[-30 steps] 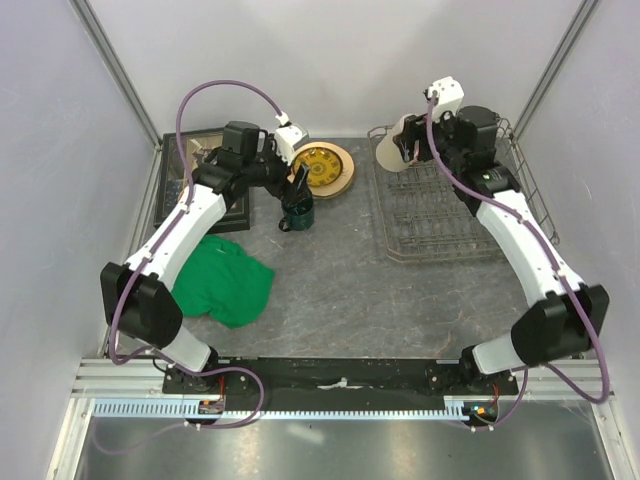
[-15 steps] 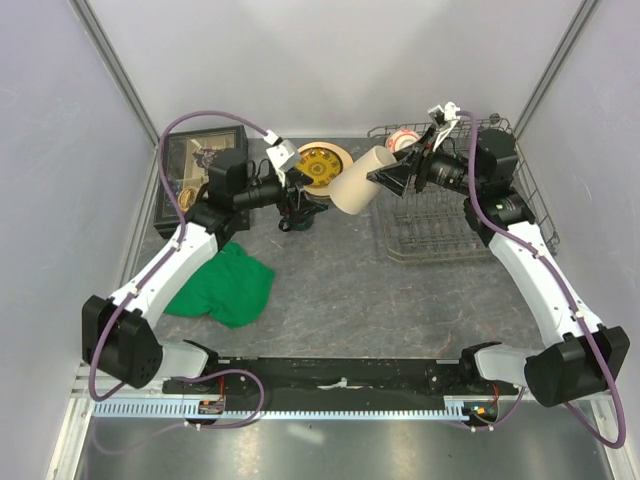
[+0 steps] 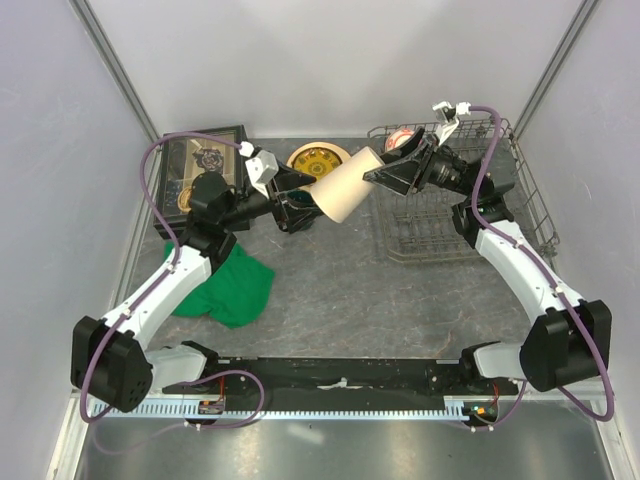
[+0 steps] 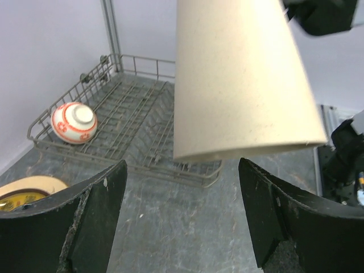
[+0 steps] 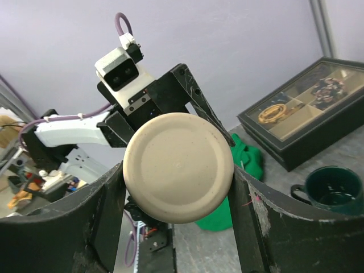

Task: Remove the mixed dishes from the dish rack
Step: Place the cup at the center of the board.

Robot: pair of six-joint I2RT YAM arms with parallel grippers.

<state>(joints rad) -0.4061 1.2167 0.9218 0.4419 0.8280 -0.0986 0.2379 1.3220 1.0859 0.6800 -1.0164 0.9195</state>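
Observation:
My right gripper [image 3: 385, 175] is shut on the base end of the beige handleless cup [image 3: 340, 188], which it holds on its side above the table, left of the dish rack [image 3: 440, 215]. The round base [image 5: 178, 166] sits between the right fingers [image 5: 250, 210]. My left gripper [image 3: 300, 190] is open, its fingers [image 4: 96, 210] spread wide just short of the cup's open rim [image 4: 239, 79], with no touch visible. In the rack's far corner lies the red-and-white bowl [image 4: 74, 122]. A tan plate [image 3: 318, 158] with a yellow centre rests on the table, and the dark green mug [image 5: 333, 187] stands nearby.
A black box with a glass lid [image 3: 200, 160] stands at the back left. The green cloth [image 3: 225, 285] lies crumpled under the left arm. The rack's raised wire sides [image 4: 131, 125] run close to the right wall. Grey side walls close in the table.
The right arm carried the cup from over the rack leftwards to the middle and tipped it sideways. The left arm left the mug and turned its open fingers toward the cup.

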